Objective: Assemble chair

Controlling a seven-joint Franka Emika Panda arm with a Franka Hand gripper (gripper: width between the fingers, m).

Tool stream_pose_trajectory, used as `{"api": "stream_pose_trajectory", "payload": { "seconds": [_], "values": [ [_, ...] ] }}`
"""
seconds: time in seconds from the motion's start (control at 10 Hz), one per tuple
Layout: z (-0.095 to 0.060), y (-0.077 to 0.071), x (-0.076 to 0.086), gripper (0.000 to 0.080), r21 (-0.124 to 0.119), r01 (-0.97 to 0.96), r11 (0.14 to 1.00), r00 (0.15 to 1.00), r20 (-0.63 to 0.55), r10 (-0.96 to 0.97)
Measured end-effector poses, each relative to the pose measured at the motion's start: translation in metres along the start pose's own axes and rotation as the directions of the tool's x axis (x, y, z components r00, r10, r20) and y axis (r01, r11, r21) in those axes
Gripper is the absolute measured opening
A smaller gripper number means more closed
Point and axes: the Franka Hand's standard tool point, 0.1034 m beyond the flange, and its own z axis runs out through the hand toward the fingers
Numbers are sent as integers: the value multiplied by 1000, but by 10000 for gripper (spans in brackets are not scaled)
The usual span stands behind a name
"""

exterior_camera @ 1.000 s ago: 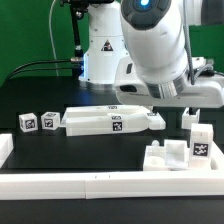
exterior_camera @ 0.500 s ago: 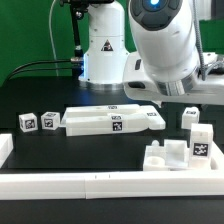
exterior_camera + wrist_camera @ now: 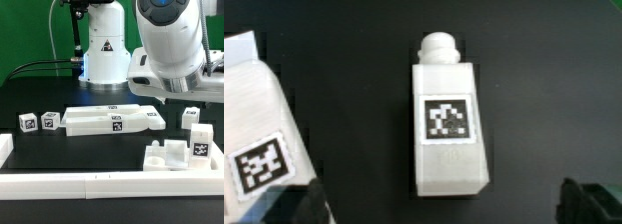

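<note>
Approach step: we see the gripper [image 3: 446, 205], jaws wide apart and empty, above a pegged chair leg [image 3: 446, 120] lying flat near a tagged white block [image 3: 260, 130]; next, we judge, it must descend and clamp the leg.

The exterior camera sat low at the near edge of the black surface [image 3: 40, 100], looking across it toward the white robot arm [image 3: 170, 45], which filled the frame's upper right. The wrist camera looked down at a slant from very close on a long white plastic block with a rounded peg [image 3: 446, 120] lying on that surface. Which exterior piece it matched could not be told.
</note>
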Motion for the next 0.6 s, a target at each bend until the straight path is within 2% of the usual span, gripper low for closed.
{"api": "stream_pose_trajectory", "payload": {
  "seconds": [0.2,0.6],
  "values": [
    [10,-8,3,649,-5,62,998,998,2,-62],
    [12,-2,2,649,5,13,1000,999,31,-13]
  ]
}}
